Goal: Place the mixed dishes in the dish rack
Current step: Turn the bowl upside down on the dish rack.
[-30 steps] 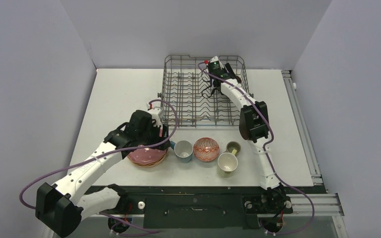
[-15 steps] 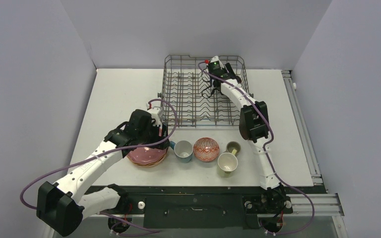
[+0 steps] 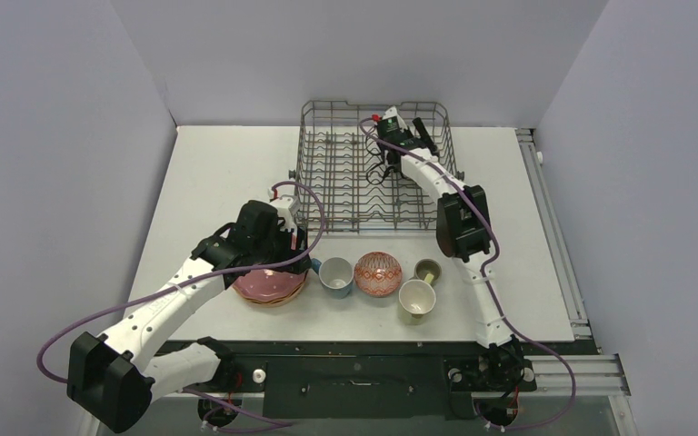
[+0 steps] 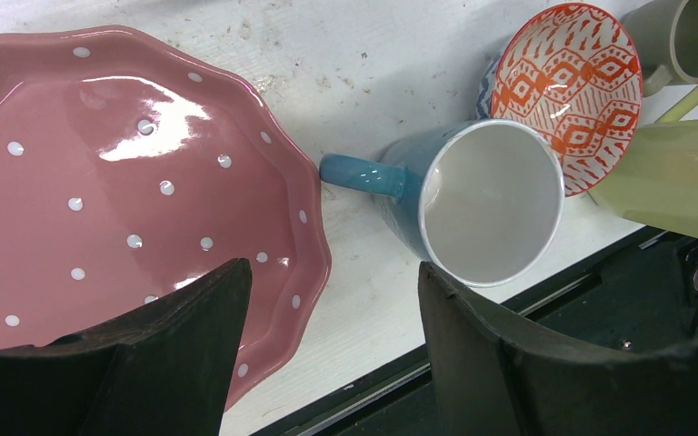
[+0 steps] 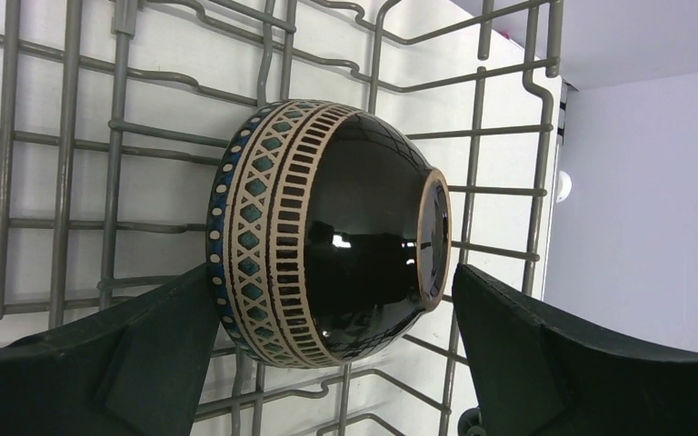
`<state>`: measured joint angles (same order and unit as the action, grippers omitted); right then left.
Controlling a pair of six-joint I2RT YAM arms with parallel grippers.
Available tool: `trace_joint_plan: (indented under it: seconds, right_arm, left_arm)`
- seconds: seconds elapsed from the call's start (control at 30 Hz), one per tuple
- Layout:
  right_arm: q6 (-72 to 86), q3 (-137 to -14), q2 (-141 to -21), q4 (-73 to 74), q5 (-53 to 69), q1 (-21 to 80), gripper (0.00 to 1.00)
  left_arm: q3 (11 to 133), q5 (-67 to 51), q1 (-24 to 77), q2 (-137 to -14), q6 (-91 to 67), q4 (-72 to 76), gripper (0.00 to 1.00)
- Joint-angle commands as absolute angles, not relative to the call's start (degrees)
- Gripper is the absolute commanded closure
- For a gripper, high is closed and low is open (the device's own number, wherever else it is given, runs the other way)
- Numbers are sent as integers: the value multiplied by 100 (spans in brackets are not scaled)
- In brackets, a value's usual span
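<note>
White tabletop (image 3: 218, 173), wire rack (image 3: 336, 182), glossy bowl (image 5: 354, 227), left pincer (image 4: 330, 272) and right pincer (image 5: 336, 291) spread empty.

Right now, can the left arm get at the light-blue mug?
Likely yes: the left gripper hangs open beside the light-blue mug, nothing between them. The pink dotted plate crowds its handle side.

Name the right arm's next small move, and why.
Probably lift the right gripper straight up out of the rack: the bowl lies on its side on the wires, and the jaws stand open either side of it, so it looks released.
</note>
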<state>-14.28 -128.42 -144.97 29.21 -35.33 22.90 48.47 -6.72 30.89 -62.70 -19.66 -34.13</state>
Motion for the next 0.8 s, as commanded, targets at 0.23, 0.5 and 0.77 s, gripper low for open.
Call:
trace_joint_plan:
  seconds: [0.23, 0.5, 0.77]
  right_arm:
    - [-1334, -12754, -14038, 2745, -3884, 2408, 8]
    - [-1328, -12627, -13929, 2712, -3953, 2464, 8]
    - [-1336, -12414, -13698, 2689, -4040, 2579, 7]
  left_arm:
    - [5009, -739, 3050, -6233, -1890, -3334, 35]
    - [4993, -719, 3050, -6160, -1890, -3340, 36]
    - [4984, -685, 3050, -6114, -1897, -3365, 36]
